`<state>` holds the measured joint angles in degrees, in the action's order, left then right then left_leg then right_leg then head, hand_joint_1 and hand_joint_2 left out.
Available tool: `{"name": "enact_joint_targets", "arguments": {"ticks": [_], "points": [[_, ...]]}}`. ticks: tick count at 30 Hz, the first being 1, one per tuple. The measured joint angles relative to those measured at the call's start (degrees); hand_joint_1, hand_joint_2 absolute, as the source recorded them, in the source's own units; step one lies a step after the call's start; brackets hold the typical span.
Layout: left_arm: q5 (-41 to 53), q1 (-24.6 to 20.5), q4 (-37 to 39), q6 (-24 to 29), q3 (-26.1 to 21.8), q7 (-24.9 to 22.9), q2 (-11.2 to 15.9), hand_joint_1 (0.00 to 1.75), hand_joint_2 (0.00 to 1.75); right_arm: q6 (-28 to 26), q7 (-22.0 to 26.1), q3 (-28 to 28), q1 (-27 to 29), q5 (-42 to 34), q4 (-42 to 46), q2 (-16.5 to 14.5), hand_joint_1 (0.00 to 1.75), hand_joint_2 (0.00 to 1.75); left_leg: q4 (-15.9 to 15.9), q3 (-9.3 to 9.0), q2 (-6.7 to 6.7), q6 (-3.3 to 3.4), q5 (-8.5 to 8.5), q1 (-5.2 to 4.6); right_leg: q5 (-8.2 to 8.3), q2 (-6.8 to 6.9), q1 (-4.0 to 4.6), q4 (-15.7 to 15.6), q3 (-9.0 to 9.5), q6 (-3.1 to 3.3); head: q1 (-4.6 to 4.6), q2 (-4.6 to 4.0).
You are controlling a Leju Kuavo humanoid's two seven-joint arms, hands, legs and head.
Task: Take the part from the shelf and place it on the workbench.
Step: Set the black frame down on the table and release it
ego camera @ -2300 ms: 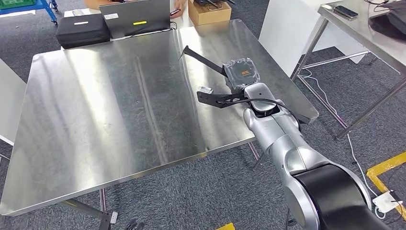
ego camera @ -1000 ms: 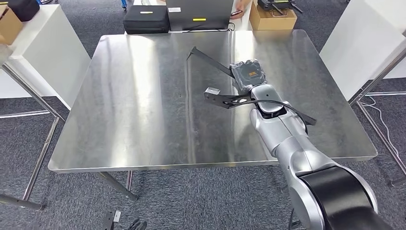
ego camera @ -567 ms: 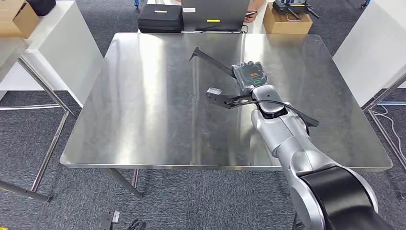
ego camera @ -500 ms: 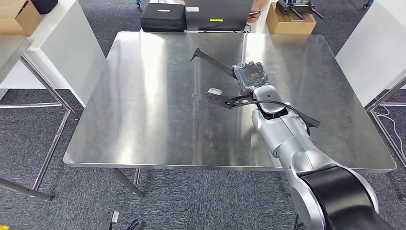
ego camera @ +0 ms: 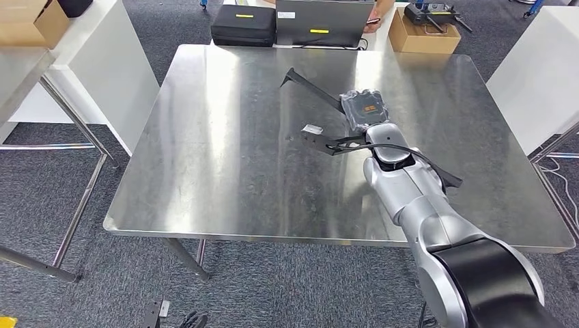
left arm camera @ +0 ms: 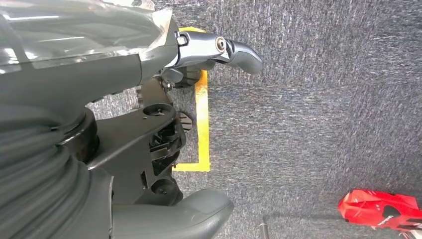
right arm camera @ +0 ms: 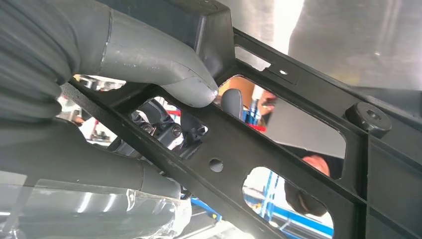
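The part (ego camera: 312, 89) is a long black frame of thin bars with cut-outs. My right hand (ego camera: 366, 109), wrapped in clear plastic, grips it near its middle over the right half of the steel workbench (ego camera: 205, 137). One end of the frame points to the table's far side and the other trails back past my forearm. In the right wrist view my thumb (right arm camera: 169, 74) presses on the part (right arm camera: 278, 149). My left hand (left arm camera: 149, 124) hangs over the carpet, fingers apart and holding nothing.
Behind the workbench stand a black case (ego camera: 242, 29), a grey laptop (ego camera: 324, 17) and a cardboard box (ego camera: 423, 37), with a person's hand (ego camera: 377, 12) near them. White tables flank it at left (ego camera: 102, 61) and right (ego camera: 539, 75). Yellow tape (left arm camera: 203, 119) and a red object (left arm camera: 380, 209) lie on the floor.
The camera has swung, so the whole workbench now sits more squarely and further right in the picture. My right hand still holds the part, now further from the table's right edge.
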<state>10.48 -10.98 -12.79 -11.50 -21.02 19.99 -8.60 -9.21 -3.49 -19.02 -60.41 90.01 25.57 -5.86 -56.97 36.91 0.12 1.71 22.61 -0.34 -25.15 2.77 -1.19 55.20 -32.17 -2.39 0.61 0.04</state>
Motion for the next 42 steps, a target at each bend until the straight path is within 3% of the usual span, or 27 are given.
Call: {"name": "enact_joint_targets", "arguments": {"ticks": [13, 15, 17, 19, 25, 37, 42], "points": [[4.19, -0.07, -0.21, 3.79, 0.33, 5.0, -0.13, 0.0, 1.75, 0.08, -1.98, -3.12, 1.83, 0.0, -2.1, 1.88, 1.75, 1.75, 0.0, -0.02, 0.02, 0.03, -0.04, 0.23, -0.02, -0.02, 0.17, 0.08, -0.06, -0.16, 0.02, 0.0], [4.69, -0.08, -0.29, 4.62, 0.66, 5.03, -0.23, 0.0, 1.75, 0.03, -2.26, -4.32, 2.63, 0.0, -2.84, 2.4, 0.87, 0.87, 0.0, -0.02, 0.03, 0.03, -0.04, 0.31, -0.02, -0.03, 0.27, 0.1, -0.06, -0.16, 0.02, 0.0], [4.66, -0.08, -0.31, 5.1, 0.85, 4.18, -0.27, 0.0, 0.87, 0.02, -2.73, -5.68, 3.2, 0.0, -3.69, 2.82, 0.0, 0.0, 0.0, -0.02, 0.03, 0.03, -0.04, 0.36, -0.03, -0.04, 0.32, 0.11, -0.06, -0.15, 0.02, 0.0], [4.57, -0.07, -0.31, 5.42, 0.83, 2.91, -0.23, 0.0, 0.0, -0.04, -2.94, -6.29, 3.57, 0.01, -4.25, 2.95, 0.0, 0.0, 0.0, -0.02, 0.03, 0.03, -0.04, 0.36, -0.03, -0.03, 0.32, 0.11, -0.06, -0.14, 0.02, 0.0], [3.19, 0.1, -0.31, 2.04, -0.26, 1.28, 0.07, 0.0, 0.0, -0.56, -2.83, -6.5, 4.52, -0.54, -5.27, 3.03, 0.0, 0.0, 0.0, -0.02, 0.03, 0.03, -0.04, 0.36, -0.03, -0.04, 0.32, 0.11, -0.05, -0.14, 0.0, 0.0], [3.89, 0.33, -0.31, 2.36, -0.89, -0.58, 0.45, 0.0, 0.0, -0.78, -1.4, -3.42, 5.36, -3.19, -5.54, 3.18, 0.0, 0.0, 0.0, -0.02, 0.03, 0.03, -0.04, 0.36, -0.03, -0.03, 0.32, 0.11, -0.04, -0.14, 0.01, 0.0], [4.46, 0.34, -0.31, 1.69, -0.91, -1.78, 0.44, 0.0, 0.0, 4.06, 3.84, -0.08, 5.53, -8.56, -5.61, 2.73, 0.0, 0.0, 0.01, -0.02, 0.02, 0.03, -0.04, 0.36, -0.03, -0.03, 0.33, 0.12, -0.03, -0.14, 0.01, 0.0]]}}
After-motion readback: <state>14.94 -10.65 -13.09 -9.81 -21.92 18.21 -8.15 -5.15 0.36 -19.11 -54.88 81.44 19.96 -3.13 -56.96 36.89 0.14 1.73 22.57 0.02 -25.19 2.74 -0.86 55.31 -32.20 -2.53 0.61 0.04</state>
